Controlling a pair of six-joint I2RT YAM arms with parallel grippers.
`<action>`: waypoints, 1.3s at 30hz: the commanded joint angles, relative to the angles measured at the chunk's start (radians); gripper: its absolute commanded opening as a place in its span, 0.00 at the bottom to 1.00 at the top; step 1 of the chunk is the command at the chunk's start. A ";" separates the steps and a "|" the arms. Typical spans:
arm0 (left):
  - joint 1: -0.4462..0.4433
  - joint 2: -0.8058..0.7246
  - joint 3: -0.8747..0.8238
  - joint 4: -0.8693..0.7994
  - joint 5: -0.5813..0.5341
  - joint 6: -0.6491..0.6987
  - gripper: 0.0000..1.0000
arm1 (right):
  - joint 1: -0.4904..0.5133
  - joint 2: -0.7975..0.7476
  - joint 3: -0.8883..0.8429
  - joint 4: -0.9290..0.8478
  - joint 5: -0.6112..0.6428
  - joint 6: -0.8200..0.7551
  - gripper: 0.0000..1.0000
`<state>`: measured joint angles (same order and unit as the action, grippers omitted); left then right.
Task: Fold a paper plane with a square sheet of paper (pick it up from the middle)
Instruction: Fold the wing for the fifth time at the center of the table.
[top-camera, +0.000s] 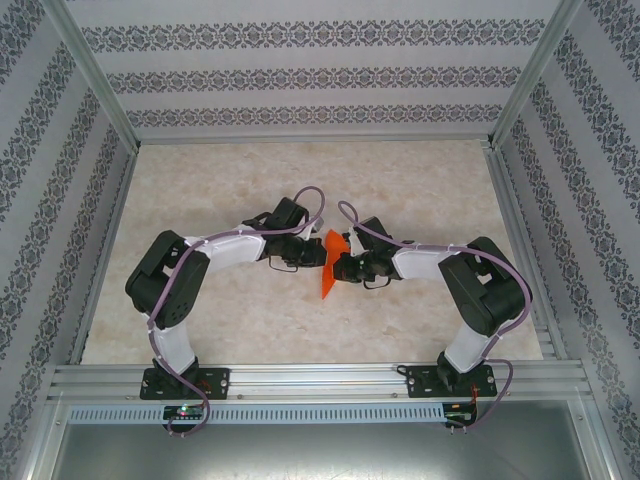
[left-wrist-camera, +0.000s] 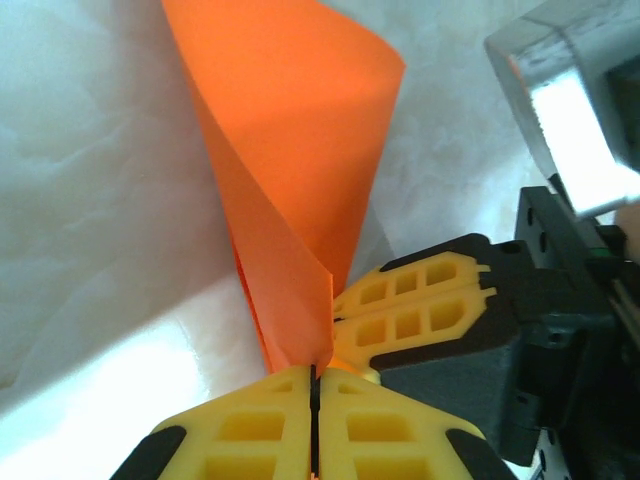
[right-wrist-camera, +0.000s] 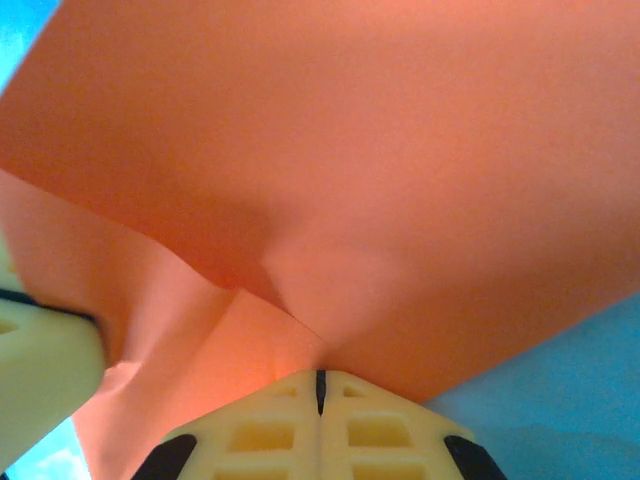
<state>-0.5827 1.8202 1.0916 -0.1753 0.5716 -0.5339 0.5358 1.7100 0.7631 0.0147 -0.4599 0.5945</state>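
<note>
Grey-patterned wallpaper panels (top-camera: 300, 80) are closing in a pale marbled worktop (top-camera: 420, 180) on three sides, and an aluminium rail (top-camera: 320, 378) is running along its near edge. Over the middle of the worktop the two white-and-black arms are bending in towards each other. A thin bright orange-red sheet of paper (top-camera: 329, 270) is hanging between their tips. Whether its lowest corner is touching the worktop, I cannot tell.

The left gripper (left-wrist-camera: 313, 375) is clenching its yellow fingers flat together on one point of the sheet, and from there the paper is curling up and away into a loose cone. The right gripper (right-wrist-camera: 320, 385) is pinching another part of the same sheet just as tightly, its fingers meeting with no gap, just beside the left one. Between the two grips the paper is buckling in soft creases.
</note>
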 joint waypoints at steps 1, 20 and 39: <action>-0.014 -0.027 -0.002 -0.001 0.005 -0.025 0.10 | -0.013 -0.013 -0.021 -0.030 0.012 -0.031 0.04; -0.036 0.064 0.018 0.040 0.036 -0.042 0.10 | -0.040 -0.030 -0.063 0.056 -0.052 0.006 0.04; -0.062 0.108 0.027 0.119 0.040 -0.104 0.10 | -0.073 -0.018 -0.106 0.161 -0.114 0.054 0.03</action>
<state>-0.6296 1.9156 1.0985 -0.0910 0.5987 -0.6224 0.4728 1.6951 0.6773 0.1436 -0.5507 0.6346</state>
